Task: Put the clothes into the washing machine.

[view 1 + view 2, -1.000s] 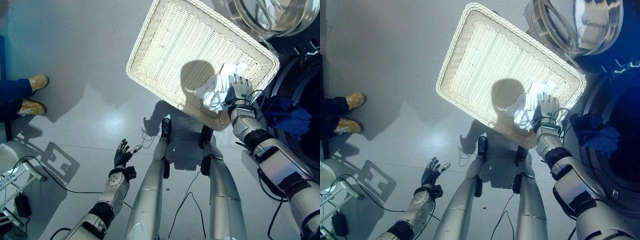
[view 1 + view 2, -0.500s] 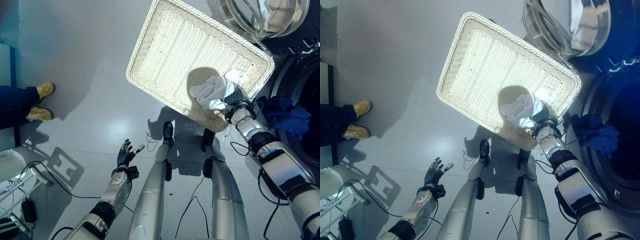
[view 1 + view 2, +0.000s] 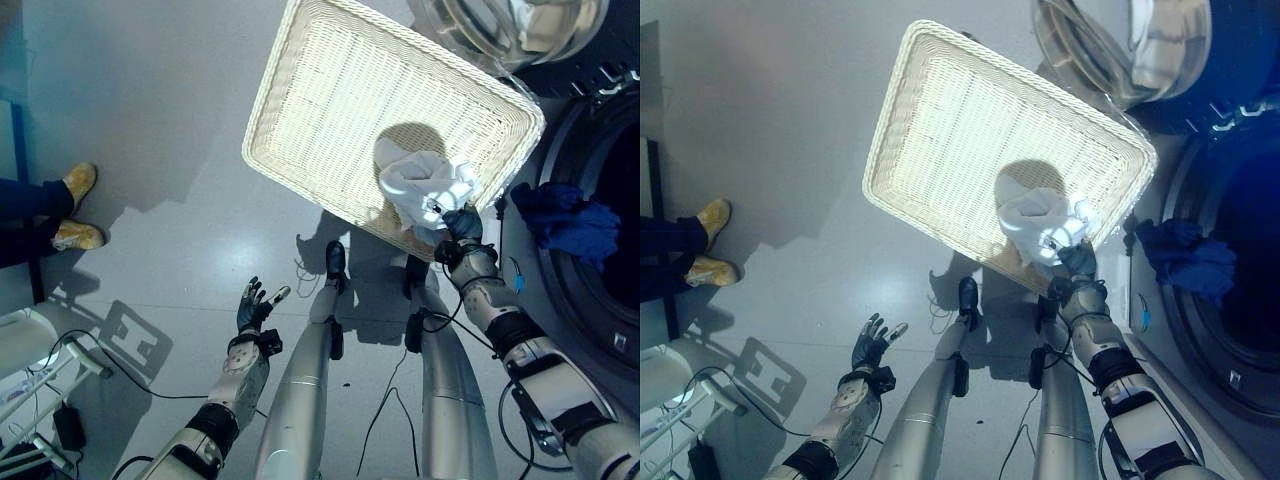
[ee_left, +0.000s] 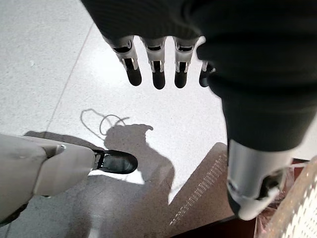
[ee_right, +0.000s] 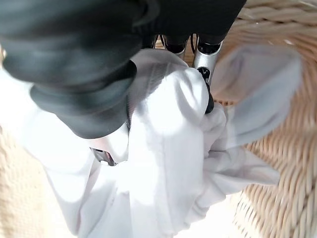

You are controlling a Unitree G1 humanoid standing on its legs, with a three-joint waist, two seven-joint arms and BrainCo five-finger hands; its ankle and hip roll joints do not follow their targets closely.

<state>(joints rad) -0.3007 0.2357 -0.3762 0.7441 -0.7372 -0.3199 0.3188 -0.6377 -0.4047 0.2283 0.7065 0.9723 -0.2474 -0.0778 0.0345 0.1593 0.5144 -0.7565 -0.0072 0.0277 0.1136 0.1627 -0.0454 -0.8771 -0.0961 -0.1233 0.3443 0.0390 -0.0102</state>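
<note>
A crumpled white cloth (image 3: 422, 186) is lifted over the near right corner of the white wicker basket (image 3: 330, 90). My right hand (image 3: 461, 226) is shut on the cloth (image 5: 163, 163), its fingers (image 5: 205, 62) curled into the folds. At the right stands the washing machine's round opening (image 3: 605, 250), with a dark blue garment (image 3: 565, 222) hanging at its rim. The machine's glass door (image 3: 510, 25) hangs open at the top right. My left hand (image 3: 252, 304) hangs low over the floor, fingers (image 4: 156, 69) straight and holding nothing.
A person's legs with tan shoes (image 3: 75, 205) stand at the left edge. White stand legs (image 3: 35, 365) and cables lie at the lower left. Grey floor (image 3: 150, 110) spreads to the left of the basket.
My right hand has closed on the white cloth and drawn it up and back toward me at the basket's near corner. The camera has shifted. The left hand stays put.
</note>
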